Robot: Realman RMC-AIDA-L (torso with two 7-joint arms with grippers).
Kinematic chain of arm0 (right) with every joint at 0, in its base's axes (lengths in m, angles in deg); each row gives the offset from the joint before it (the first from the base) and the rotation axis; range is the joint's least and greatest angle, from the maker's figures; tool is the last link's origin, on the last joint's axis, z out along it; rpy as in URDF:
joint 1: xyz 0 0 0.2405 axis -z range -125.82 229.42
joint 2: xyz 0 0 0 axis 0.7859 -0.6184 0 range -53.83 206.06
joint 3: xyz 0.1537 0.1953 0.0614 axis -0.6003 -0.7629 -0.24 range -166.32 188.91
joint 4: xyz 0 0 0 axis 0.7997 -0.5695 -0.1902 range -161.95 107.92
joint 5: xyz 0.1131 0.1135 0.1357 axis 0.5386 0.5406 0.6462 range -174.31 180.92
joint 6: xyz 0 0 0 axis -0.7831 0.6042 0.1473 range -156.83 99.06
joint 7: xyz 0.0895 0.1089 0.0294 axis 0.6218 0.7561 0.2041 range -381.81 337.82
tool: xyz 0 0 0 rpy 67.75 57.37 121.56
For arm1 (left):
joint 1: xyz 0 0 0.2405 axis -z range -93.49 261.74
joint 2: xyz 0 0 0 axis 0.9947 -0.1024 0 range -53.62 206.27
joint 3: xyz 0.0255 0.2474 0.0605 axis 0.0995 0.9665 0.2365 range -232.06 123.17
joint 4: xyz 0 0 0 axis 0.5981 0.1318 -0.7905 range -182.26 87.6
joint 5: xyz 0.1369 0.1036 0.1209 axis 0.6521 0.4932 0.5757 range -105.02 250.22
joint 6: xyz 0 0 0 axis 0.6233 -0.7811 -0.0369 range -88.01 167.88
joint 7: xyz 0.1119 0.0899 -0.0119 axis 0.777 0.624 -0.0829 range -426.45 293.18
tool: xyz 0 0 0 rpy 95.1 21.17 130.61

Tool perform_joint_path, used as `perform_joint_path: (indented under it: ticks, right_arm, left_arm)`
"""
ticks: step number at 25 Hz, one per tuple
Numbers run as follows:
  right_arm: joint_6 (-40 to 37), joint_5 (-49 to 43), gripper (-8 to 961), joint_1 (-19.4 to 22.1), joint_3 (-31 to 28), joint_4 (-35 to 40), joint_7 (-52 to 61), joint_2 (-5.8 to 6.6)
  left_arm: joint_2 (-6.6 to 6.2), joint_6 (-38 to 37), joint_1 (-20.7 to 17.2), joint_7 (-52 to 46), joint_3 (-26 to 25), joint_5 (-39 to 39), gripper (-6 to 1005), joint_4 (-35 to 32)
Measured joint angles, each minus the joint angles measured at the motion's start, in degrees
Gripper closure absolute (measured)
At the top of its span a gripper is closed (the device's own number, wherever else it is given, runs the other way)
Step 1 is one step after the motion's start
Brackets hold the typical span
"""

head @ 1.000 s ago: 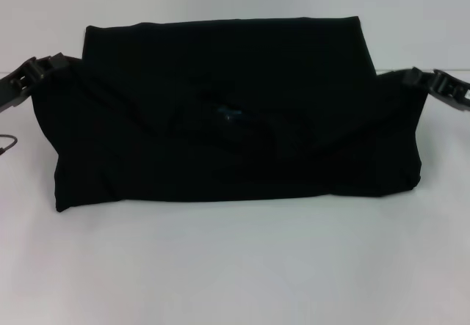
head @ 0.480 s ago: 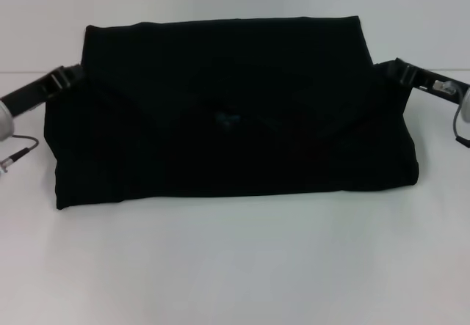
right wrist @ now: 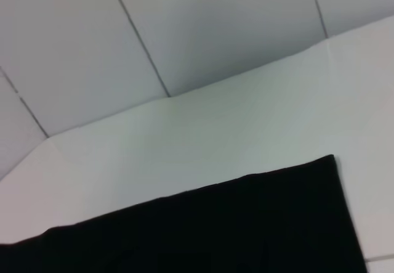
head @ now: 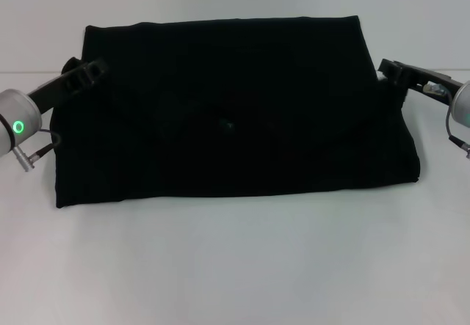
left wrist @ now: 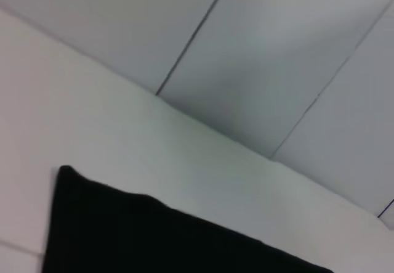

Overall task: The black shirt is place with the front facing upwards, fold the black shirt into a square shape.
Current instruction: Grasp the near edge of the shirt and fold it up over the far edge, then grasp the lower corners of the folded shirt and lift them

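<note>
White tabletop (head: 235, 266) stretches out before us, backed by pale panelled walls (right wrist: 203, 32) that both wrist views show beyond the cloth. On it lies the black shirt (head: 235, 112), folded into a wide flat band across the middle of the table, its far edge straight and its near edge running along the table toward us. We see a small blue neck label (head: 229, 125) near the centre of the fold. Our left gripper (head: 87, 72) sits at the shirt's left end, near its far corner, over the edge of the cloth; we cannot tell whether it is spread or pinching anything. Our right gripper (head: 393, 72) sits just beside the shirt's right end, near the far corner, and its state is likewise unclear to us. Each wrist view shows only a far corner of the shirt on the table.
</note>
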Motion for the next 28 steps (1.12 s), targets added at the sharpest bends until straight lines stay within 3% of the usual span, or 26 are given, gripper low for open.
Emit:
perform_joint_path:
  ticks: [8, 12, 15, 17, 22, 24, 26, 28]
  right_arm:
    - [-0.4, 1.5, 588, 0.2, 1.6, -0.5, -0.2, 0.05]
    - [-6.1, 5.8, 469, 2.6, 1.5, 0.0, -0.1, 0.3]
    - [-14.1, 6.8, 341, 4.6, 1.8, 0.5, 0.0, 1.14]
    - [-20.3, 6.3, 242, 6.0, 2.9, 0.8, 0.0, 1.87]
    - [-31.5, 5.8, 69, 8.7, 13.8, 3.1, -1.3, 3.17]
    - [-33.9, 5.2, 7, 9.9, 20.0, 5.1, -3.4, 3.02]
    - [-35.0, 3.9, 7, 10.8, 23.8, 6.7, -5.9, 2.47]
    - [-36.0, 1.9, 8, 11.5, 26.5, 7.9, -9.0, 1.48]
  left_arm:
    - [0.03, 0.4, -0.2, -0.2, 0.6, -0.3, 669, 0.4]
    - [-1.34, -2.0, -1.8, -6.8, 2.8, 0.2, 499, 0.5]
    - [-3.06, -8.8, -3.7, -11.4, 3.4, 0.1, 361, -0.1]
    - [-4.93, -13.6, -5.1, -15.6, 4.2, 0.6, 284, -0.3]
    - [-9.91, -22.4, -8.3, -26.4, 11.8, 1.7, 127, -0.4]
    - [-11.75, -25.6, -9.2, -30.2, 15.1, 3.3, 84, -0.5]
    - [-13.1, -28.5, -9.7, -34.2, 16.1, 8.3, 63, -1.8]
    - [-13.35, -29.2, -9.9, -35.7, 16.0, 12.2, 63, -3.2]
